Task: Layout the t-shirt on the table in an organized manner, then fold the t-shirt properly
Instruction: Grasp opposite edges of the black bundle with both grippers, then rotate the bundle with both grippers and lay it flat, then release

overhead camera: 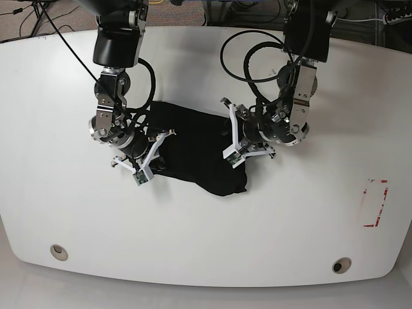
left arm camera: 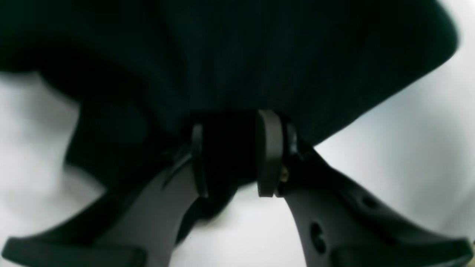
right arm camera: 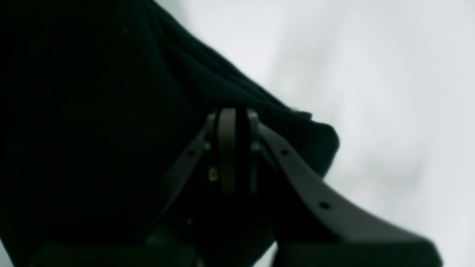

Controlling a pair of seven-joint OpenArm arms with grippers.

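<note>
Two round grommet holes point(overhead camera: 58, 252) sit near the front edge of the white table point(overhead camera: 206, 244), a red-outlined rectangle mark point(overhead camera: 375, 203) off toward one end. The black t-shirt point(overhead camera: 193, 145) lies bunched at the table's middle, no print showing. The left gripper point(left arm camera: 232, 155) stands partly parted, clamping a thick fold. The right gripper point(right arm camera: 233, 148) pinches the cloth's opposite edge tightly.

T-shirt point(overhead camera: 199, 145) matt black cloth; table point(overhead camera: 257, 244) smooth white.

One t-shirt point(overhead camera: 196, 145), one table point(overhead camera: 257, 232), two grommet holes point(overhead camera: 58, 252), two grippers point(overhead camera: 154, 154)
</note>
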